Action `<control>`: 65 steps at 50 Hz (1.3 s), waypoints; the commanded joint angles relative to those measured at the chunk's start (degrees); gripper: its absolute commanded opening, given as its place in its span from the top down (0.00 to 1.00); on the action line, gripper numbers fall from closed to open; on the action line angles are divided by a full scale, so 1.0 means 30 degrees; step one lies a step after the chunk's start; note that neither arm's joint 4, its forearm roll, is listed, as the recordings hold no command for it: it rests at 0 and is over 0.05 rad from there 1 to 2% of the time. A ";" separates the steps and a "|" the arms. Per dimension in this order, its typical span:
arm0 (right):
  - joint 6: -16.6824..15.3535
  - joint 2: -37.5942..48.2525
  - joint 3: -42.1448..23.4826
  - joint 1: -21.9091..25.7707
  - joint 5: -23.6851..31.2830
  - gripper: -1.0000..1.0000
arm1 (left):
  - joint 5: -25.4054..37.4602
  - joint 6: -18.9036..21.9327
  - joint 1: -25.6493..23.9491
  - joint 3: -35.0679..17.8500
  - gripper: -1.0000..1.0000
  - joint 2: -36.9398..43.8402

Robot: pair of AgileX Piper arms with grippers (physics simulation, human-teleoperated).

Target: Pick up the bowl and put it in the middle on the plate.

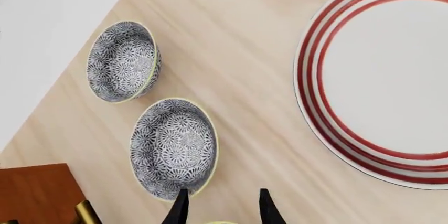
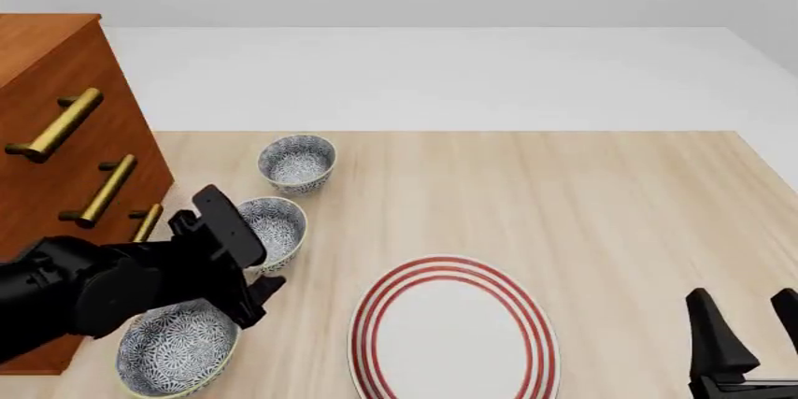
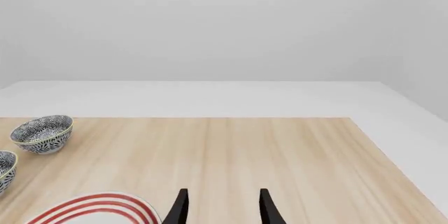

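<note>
Three look-alike blue-grey floral bowls stand in a row by the table's left side: a near bowl (image 2: 178,354), a middle bowl (image 2: 275,229) (image 1: 173,148) and a far bowl (image 2: 297,163) (image 1: 124,61). The red-ringed white plate (image 2: 451,332) (image 1: 392,77) lies at the front centre, with nothing on it. My left gripper (image 2: 258,298) (image 1: 222,205) hangs open above the table between the near and middle bowls, holding nothing; one finger overlaps the middle bowl's rim in the left wrist view. My right gripper (image 2: 748,326) (image 3: 222,205) stands open at the front right, well away from the plate.
A wooden drawer cabinet (image 2: 63,137) with brass handles (image 2: 56,123) stands at the left edge, close beside the bowls and my left arm. The wooden table (image 2: 599,212) stretches right of the plate and behind it; its far edge meets a white floor.
</note>
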 commanded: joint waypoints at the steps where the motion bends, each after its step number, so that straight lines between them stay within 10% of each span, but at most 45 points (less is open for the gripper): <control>1: -0.0060 -0.0076 -0.0006 0.0007 0.0023 0.00 | -0.0499 0.0632 0.0325 -0.0482 0.00 0.1252; 65: -0.0015 0.0016 -0.0026 0.0003 -0.0008 0.00 | -0.2485 0.2786 0.1547 -0.1848 0.00 0.7024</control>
